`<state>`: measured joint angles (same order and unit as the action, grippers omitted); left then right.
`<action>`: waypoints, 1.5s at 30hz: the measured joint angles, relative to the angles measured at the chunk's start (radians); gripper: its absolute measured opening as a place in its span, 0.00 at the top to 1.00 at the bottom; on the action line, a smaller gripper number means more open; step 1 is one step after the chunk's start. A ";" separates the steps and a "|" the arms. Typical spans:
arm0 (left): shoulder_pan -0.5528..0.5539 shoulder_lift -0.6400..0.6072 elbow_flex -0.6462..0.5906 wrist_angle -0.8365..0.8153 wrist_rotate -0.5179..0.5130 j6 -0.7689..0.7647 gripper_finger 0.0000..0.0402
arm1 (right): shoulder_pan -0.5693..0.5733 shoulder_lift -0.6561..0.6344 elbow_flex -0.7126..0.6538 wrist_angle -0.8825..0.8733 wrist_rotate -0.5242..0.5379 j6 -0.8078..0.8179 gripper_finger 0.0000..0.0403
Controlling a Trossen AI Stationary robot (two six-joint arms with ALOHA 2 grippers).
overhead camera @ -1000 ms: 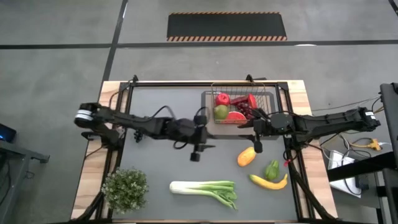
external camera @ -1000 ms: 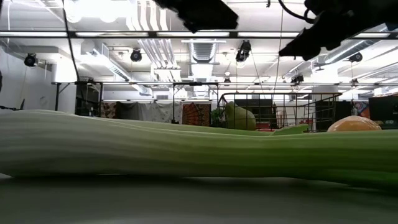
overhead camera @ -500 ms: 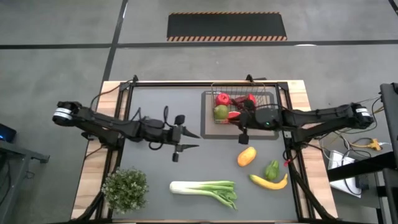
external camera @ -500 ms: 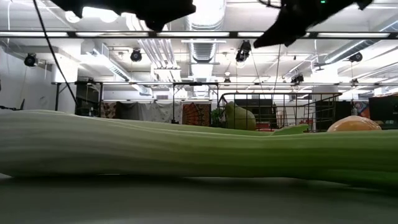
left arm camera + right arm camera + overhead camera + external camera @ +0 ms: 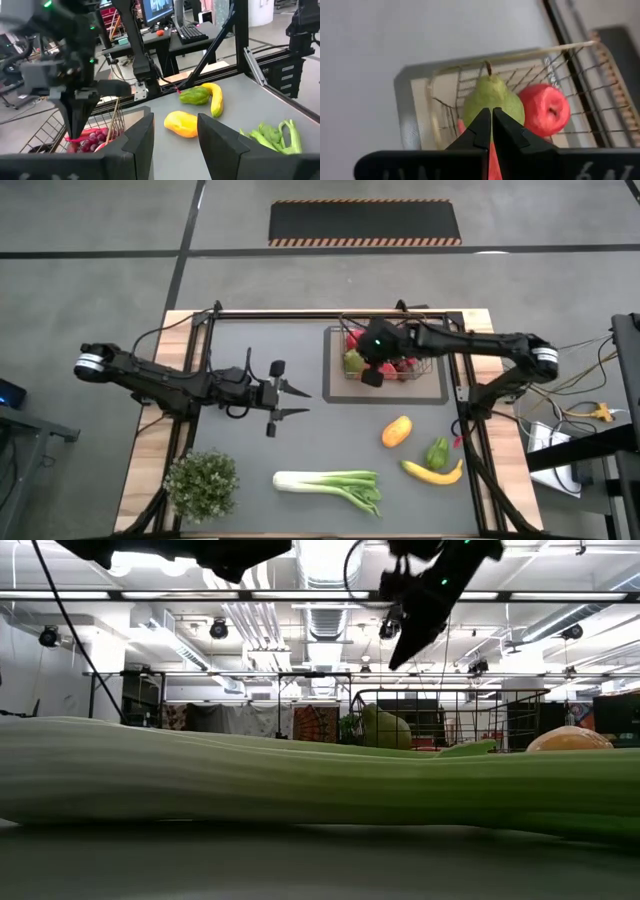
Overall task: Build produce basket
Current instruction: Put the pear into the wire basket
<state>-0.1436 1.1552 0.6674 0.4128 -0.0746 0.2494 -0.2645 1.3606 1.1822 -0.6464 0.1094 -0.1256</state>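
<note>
The basket (image 5: 389,353) sits at about one o'clock from the table's (image 5: 260,442) middle, toward the far right, and holds a green pear (image 5: 492,102), a red apple (image 5: 544,110) and other red and purple produce pressed against its wire sides. Starting at the left, a bushy potted plant (image 5: 201,484) stands at eight o'clock near the front left corner. The left gripper (image 5: 289,401) hangs above bare table just at nine o'clock of centre, its fingers spread apart and holding nothing. At six o'clock the leek (image 5: 330,483) lies lengthwise along the front edge. Further right, the right gripper (image 5: 371,376) hovers over the basket's near left part, its fingers (image 5: 481,127) pressed together with nothing between them, pointing down at the pear. Outside the basket, at about four o'clock, the orange mango (image 5: 396,430) lies on the table, and beyond it the green pepper (image 5: 437,452) rests just beside the banana (image 5: 432,472). In the left wrist view those three show well apart from the basket.
</note>
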 joint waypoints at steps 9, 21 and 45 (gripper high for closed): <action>0.000 -0.030 -0.034 -0.003 -0.021 -0.001 0.67 | -0.107 0.146 0.061 -0.059 -0.145 -0.034 0.98; 0.000 -0.030 -0.034 -0.002 -0.034 0.000 0.67 | -0.132 0.227 0.106 -0.121 -0.162 -0.051 0.98; 0.000 -0.030 -0.035 -0.003 -0.039 0.001 0.67 | -0.148 0.314 0.172 -0.204 -0.152 -0.058 0.98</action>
<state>-0.1436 1.1248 0.6327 0.4101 -0.1139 0.2508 -0.4129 1.6746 1.3546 -0.8504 -0.0424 -0.1841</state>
